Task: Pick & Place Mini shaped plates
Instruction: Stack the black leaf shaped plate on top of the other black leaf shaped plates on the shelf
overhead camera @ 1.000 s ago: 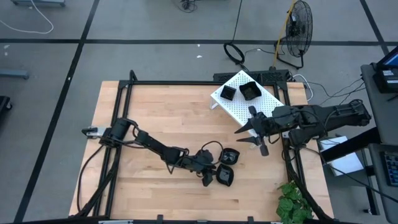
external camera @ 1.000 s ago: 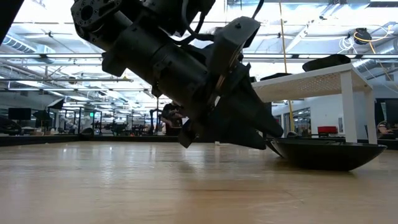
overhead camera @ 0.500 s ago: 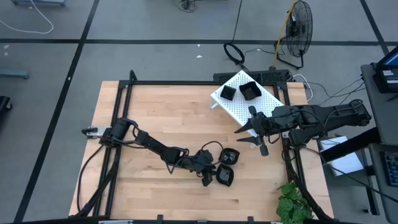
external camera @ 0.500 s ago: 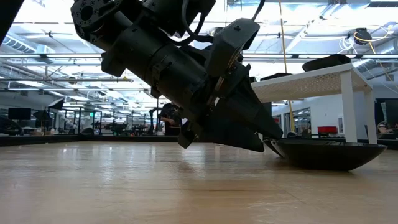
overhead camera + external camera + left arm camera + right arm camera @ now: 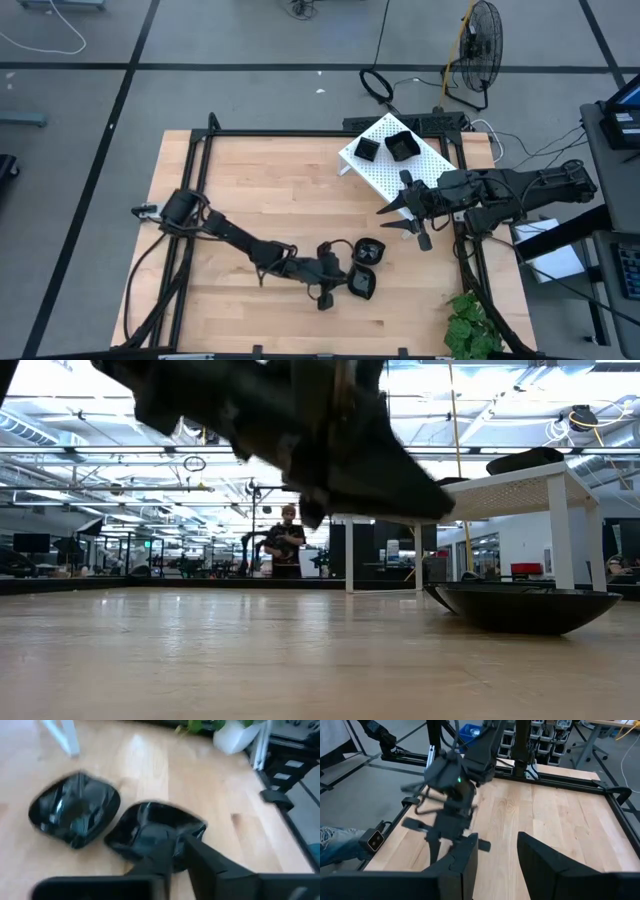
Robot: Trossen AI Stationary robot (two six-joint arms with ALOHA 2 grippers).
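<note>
The left gripper point(image 5: 335, 283) is reaching for the nearer plate point(image 5: 155, 832), its fingers point(image 5: 200, 857) nearly shut above it, needing to open and go down next, while the right gripper point(image 5: 400, 217) is waiting open.

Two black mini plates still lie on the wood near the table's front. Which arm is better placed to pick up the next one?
The left. Its gripper is already close above the two mini plates, while the right gripper hangs open beside the white rack, farther away.
</note>
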